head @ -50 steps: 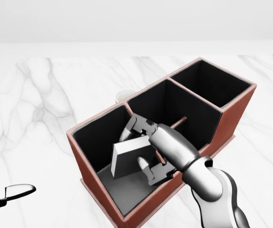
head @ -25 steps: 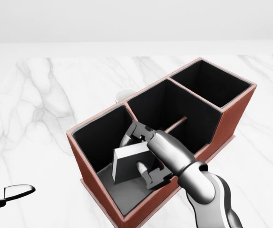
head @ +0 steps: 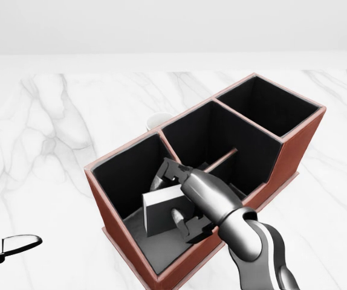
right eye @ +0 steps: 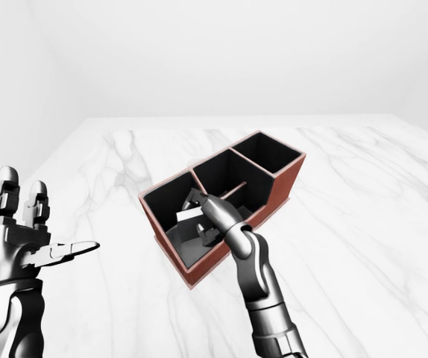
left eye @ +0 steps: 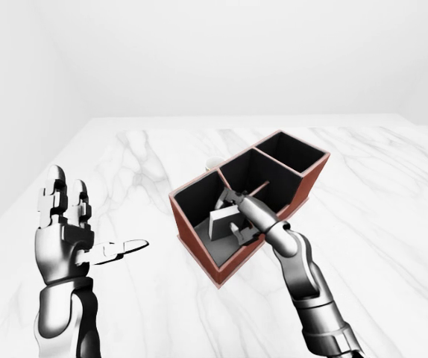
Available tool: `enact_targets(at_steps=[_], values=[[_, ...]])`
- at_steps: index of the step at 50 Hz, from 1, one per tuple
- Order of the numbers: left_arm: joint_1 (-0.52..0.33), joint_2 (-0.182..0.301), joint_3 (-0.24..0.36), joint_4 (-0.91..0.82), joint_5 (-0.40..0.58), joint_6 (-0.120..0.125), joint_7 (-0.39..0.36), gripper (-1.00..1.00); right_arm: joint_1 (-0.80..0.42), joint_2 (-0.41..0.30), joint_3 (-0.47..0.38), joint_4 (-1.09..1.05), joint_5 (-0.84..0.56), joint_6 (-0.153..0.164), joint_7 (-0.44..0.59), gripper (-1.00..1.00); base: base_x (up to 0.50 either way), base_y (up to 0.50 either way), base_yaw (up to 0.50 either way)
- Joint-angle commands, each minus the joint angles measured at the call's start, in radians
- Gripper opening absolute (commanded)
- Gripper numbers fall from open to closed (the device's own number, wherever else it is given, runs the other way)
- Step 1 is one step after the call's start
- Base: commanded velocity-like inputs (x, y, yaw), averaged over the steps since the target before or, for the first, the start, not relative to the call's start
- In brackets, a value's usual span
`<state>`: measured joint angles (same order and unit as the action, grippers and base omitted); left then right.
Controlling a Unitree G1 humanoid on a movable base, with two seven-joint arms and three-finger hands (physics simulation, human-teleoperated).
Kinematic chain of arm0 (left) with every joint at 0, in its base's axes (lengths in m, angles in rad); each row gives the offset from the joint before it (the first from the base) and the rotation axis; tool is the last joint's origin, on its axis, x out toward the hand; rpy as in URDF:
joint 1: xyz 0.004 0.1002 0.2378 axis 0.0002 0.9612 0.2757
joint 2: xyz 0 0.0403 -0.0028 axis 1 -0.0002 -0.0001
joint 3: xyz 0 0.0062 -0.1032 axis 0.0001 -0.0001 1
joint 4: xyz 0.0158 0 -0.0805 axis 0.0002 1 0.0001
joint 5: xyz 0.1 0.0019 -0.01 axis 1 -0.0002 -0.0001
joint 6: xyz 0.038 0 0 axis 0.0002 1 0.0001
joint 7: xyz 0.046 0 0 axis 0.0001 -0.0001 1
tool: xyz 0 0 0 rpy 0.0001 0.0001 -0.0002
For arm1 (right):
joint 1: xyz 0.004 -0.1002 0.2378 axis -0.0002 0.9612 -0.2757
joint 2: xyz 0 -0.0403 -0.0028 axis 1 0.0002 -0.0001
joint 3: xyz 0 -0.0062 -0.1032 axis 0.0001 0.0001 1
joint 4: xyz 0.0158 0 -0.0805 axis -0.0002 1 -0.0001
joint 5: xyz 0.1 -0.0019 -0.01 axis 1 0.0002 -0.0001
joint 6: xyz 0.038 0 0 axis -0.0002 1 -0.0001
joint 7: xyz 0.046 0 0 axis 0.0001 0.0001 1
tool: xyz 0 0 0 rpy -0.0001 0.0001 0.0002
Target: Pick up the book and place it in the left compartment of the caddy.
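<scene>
— Fingers (head: 178, 219) of the right hand (head: 188, 199) are closing round the book (head: 164, 210), aren't they?

— Yes, they are clamping it from both sides, and the book is sitting tilted inside the left compartment of the caddy (head: 306, 130), low against its grey floor.

— What is the left hand (left eye: 68, 231) doing?

— It is hanging upright well apart from the caddy, at the left of the left-eye view, with its fingers spread apart and gripping nothing.

— Is anything else showing on the table (head: 52, 139)?

— A white cup (head: 157, 121) is peeking out just beside the caddy's far wall, mostly hidden by it.
</scene>
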<state>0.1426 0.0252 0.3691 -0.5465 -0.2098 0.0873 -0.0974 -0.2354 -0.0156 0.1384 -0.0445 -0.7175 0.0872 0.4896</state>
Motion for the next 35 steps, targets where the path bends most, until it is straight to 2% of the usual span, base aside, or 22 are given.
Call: enact_targets(at_steps=[1,35], values=[[-0.001,0.0,0.001,-0.002,-0.001,0.0,0.0,1.0,-0.009,0.019,0.007,-0.007,0.027,0.0,-0.027,-1.0,0.0,0.0,0.0],[0.002,-0.002,-0.004,-0.004,0.002,0.0,-0.002,1.0,0.01,0.018,-0.005,0.104,0.024,0.0,-0.097,-1.0,0.0,0.0,0.0]])
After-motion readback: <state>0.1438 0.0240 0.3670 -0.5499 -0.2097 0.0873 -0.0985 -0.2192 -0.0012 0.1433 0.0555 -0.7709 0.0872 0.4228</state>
